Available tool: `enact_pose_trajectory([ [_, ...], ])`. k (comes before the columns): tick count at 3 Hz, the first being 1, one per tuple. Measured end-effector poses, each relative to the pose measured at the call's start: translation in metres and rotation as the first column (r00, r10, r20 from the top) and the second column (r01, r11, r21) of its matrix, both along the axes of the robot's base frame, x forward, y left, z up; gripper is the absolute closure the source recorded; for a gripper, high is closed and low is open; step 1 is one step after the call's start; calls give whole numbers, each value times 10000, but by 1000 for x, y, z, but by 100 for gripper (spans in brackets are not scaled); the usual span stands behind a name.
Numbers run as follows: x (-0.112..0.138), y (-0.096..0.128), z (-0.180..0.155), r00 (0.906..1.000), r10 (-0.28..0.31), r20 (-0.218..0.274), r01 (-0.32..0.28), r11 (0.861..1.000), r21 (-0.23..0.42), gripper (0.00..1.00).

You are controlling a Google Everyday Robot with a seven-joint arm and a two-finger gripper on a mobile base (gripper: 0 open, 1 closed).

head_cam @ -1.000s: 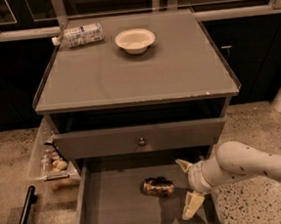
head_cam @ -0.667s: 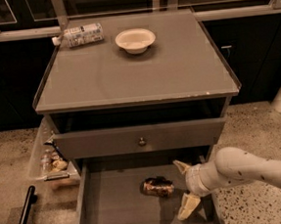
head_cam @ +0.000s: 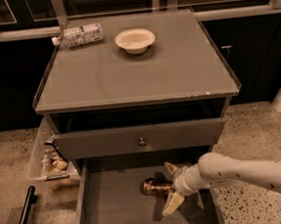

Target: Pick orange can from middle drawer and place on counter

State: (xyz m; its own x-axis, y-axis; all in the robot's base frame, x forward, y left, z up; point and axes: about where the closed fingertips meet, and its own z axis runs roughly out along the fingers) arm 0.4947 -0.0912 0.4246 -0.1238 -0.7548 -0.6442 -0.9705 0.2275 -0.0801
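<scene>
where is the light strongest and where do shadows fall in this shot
Camera view: dim, warm light overall. The speckled floor at the right is the brightest surface; the counter has a faint sheen, and the white bowl casts a soft shadow on it. The middle drawer lies in shade. The open claw, at the right end of the orange can, throws a dark shadow on the drawer floor.

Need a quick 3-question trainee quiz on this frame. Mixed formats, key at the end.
1. Fill in: the white labelled bottle lies on its ____ on the counter.
2. The gripper is: A) shut, above the counter; B) open, at the orange can inside the middle drawer; C) shut on the bottle.
3. True or false: the white bowl sits apart from the bottle.
Key: 1 side; 2 B; 3 true.
</scene>
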Motion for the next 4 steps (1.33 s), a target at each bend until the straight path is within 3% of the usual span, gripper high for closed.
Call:
enact_pose_trajectory([
  [3, 35, 36, -57, 9992, -325, -236, 341, 9968, 722, 0],
  [4, 35, 36, -59, 9991, -333, -254, 351, 9966, 747, 17],
])
